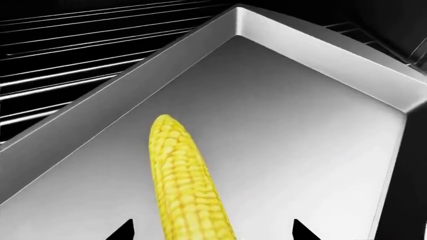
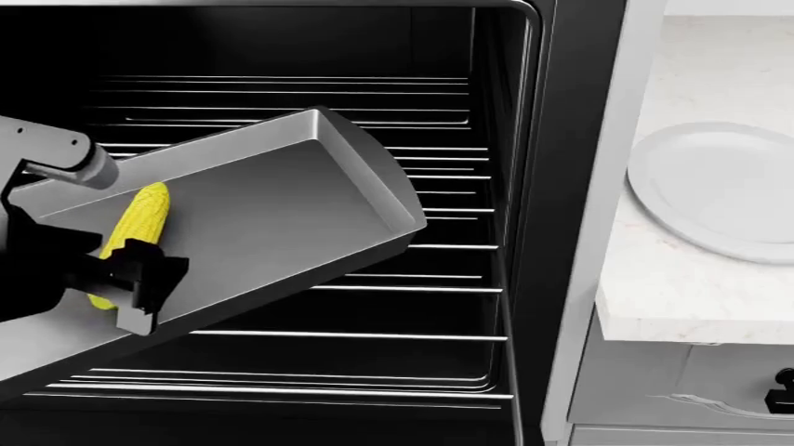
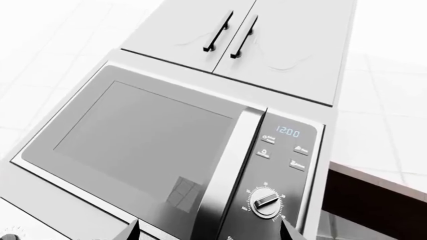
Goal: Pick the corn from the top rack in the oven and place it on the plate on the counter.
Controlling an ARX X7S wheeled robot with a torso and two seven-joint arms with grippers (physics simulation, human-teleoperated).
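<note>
Reaching into the oven (image 2: 546, 186), the left pincer (image 2: 130, 279) sits open astride the butt of the corn (image 2: 137, 223), which lies on a grey baking tray (image 2: 297, 195) atop the wire rack (image 2: 410, 288), its long axis running straight away from the jaws. The left wrist view shows both tips flanking the cob; the head view alone shows the white plate (image 2: 720, 190) on the worktop (image 2: 694, 288), well apart. The right pincer (image 3: 210, 231), open, faces a microwave (image 3: 167, 150).

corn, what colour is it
Bright yellow corn, with rows of kernels; the left wrist view shows it best.
</note>
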